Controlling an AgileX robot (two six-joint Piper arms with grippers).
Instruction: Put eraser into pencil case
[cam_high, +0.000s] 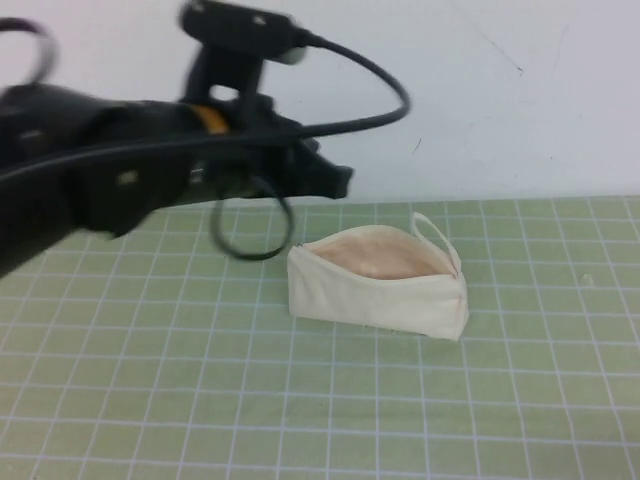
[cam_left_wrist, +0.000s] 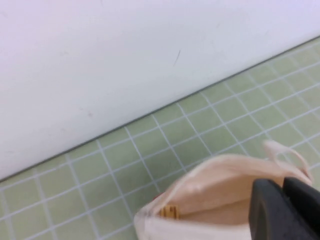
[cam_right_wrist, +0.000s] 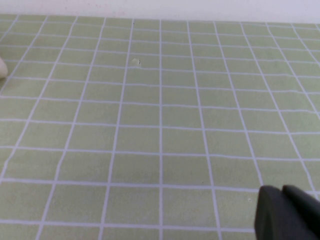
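Note:
The cream-white pencil case (cam_high: 380, 285) lies on the green grid mat with its zip open and tan lining showing, and its loop strap (cam_high: 432, 228) is at the far right end. It also shows in the left wrist view (cam_left_wrist: 215, 195). A small yellow-orange bit (cam_left_wrist: 168, 211) sits inside the mouth at one end; I cannot tell if it is the eraser. My left gripper (cam_high: 343, 180) hangs above and in front of the case, and its fingers (cam_left_wrist: 267, 210) are shut with nothing between them. My right gripper (cam_right_wrist: 285, 200) is shut over bare mat.
The green grid mat (cam_high: 200, 380) covers the table. A white wall (cam_high: 500, 90) stands just behind the case. The left arm's black cable (cam_high: 250, 235) loops down near the case's left end.

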